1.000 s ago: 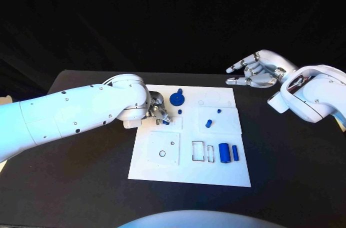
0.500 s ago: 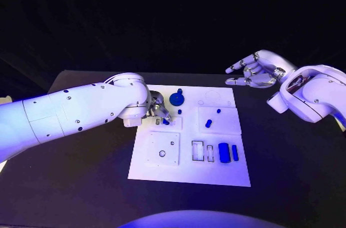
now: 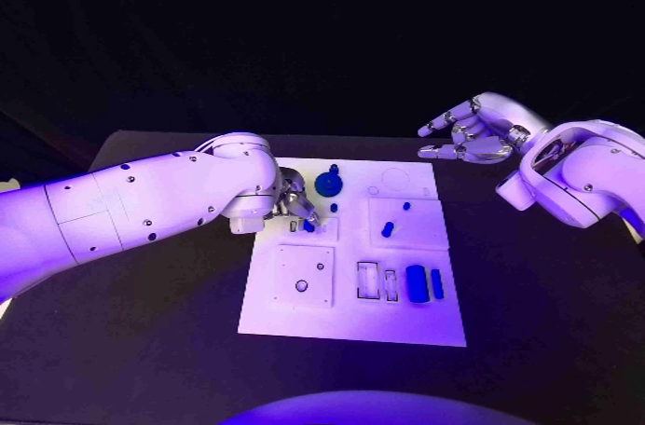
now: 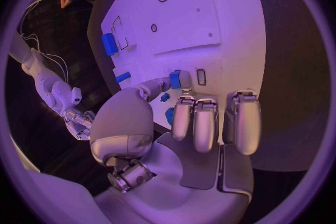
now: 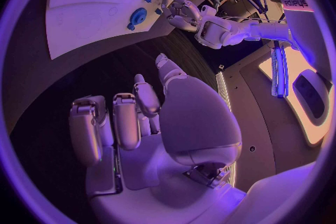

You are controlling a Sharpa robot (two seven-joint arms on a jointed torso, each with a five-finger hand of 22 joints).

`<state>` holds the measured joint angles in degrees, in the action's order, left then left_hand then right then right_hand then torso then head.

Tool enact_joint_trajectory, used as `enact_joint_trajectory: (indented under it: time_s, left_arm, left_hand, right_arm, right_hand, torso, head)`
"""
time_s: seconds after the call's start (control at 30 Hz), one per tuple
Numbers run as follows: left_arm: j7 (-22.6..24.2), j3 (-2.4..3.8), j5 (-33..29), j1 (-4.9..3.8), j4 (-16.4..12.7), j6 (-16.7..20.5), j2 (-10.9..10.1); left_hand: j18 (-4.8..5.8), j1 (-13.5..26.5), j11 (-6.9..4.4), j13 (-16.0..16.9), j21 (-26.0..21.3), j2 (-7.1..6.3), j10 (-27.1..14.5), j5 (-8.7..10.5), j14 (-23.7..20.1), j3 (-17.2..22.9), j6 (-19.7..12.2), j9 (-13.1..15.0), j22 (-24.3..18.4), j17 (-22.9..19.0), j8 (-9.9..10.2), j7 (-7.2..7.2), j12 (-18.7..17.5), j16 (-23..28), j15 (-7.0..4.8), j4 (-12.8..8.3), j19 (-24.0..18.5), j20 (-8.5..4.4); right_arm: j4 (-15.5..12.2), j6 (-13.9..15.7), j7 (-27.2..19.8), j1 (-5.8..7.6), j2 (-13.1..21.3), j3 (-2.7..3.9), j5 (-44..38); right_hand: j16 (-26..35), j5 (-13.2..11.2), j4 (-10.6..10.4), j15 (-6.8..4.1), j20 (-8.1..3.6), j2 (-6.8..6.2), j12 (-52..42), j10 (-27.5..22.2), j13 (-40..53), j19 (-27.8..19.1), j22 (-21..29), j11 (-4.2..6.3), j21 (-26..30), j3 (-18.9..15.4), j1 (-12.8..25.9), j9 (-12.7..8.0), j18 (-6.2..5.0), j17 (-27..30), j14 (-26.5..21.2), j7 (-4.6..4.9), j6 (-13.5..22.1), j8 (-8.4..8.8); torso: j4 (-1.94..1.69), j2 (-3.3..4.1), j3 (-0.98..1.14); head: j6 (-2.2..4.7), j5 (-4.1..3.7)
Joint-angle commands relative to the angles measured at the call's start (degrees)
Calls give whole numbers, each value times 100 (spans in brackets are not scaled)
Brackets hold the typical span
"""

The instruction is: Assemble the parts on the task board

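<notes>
The white task board [image 3: 352,322] lies in the middle of the black table. My left hand [image 3: 292,204] is over the board's left edge with thumb and a finger close to a small blue part [image 3: 309,225]; the left wrist view shows that part [image 4: 175,79] just beside a small rectangular slot [image 4: 201,77]. A blue round part with a stem [image 3: 331,180] stands at the board's far side. A short blue peg [image 3: 387,228] lies mid-board. Two blue cylinders [image 3: 418,283] lie at the right. My right hand [image 3: 469,138] hovers empty beyond the board's far right corner, fingers apart.
Empty outlined recesses [image 3: 367,281] lie left of the cylinders, and a square plate with a hole [image 3: 304,277] sits toward the board's near left. My left arm [image 3: 134,211] spans the table's left side. Bare black table [image 3: 551,294] surrounds the board.
</notes>
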<state>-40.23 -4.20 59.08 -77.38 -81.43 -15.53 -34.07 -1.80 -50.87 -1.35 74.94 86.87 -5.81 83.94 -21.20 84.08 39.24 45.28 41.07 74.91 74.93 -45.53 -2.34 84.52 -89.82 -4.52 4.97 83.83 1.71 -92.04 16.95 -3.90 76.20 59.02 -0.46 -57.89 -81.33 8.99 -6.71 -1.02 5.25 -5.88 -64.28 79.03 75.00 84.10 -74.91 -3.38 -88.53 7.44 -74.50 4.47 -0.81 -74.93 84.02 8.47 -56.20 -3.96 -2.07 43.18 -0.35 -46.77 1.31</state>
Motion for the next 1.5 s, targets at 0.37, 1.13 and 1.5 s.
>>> enact_joint_trajectory:
  time_s: [0.37,1.13,1.5]
  left_arm:
    - [-763,-73,-115,60,134,-404,141]
    - [-783,-104,-110,60,195,-581,178]
    - [-782,-108,-89,60,205,-514,183]
  left_hand:
    - [30,155,-39,902,-26,37,209,39,592,-237,100,-20,790,1507,45,11,3,-18,-53,77,352,-47]
    - [30,303,-48,875,-33,-93,192,42,592,-649,170,-41,788,1507,66,22,-26,-18,-68,147,353,-59]
    - [27,466,-46,858,-45,-66,181,46,592,-1096,219,-60,778,1507,89,20,-46,-18,-70,385,351,-63]
  right_arm:
    - [-87,-88,13,-3,20,1,-41]
    - [-141,-89,10,-3,52,1,-47]
    - [-151,-85,7,-2,58,1,-48]
  right_hand:
    - [34,42,19,20,31,45,30,-29,15,290,-1104,3,37,-29,-25,7,-24,-323,332,-8,-10,-7]
    - [50,51,30,19,30,48,57,-41,-3,282,-1093,3,43,-34,-47,8,-27,-303,328,-8,-10,-7]
    - [50,51,30,19,30,48,57,-41,-3,282,-1093,3,43,-34,-47,8,-27,-303,328,-8,-10,-7]
  torso:
    - [0,4,-1]
    - [-9,-1,-4]
    - [-5,-1,-5]
  head:
    - [-31,-19]
    - [-46,-36]
    - [-56,-29]
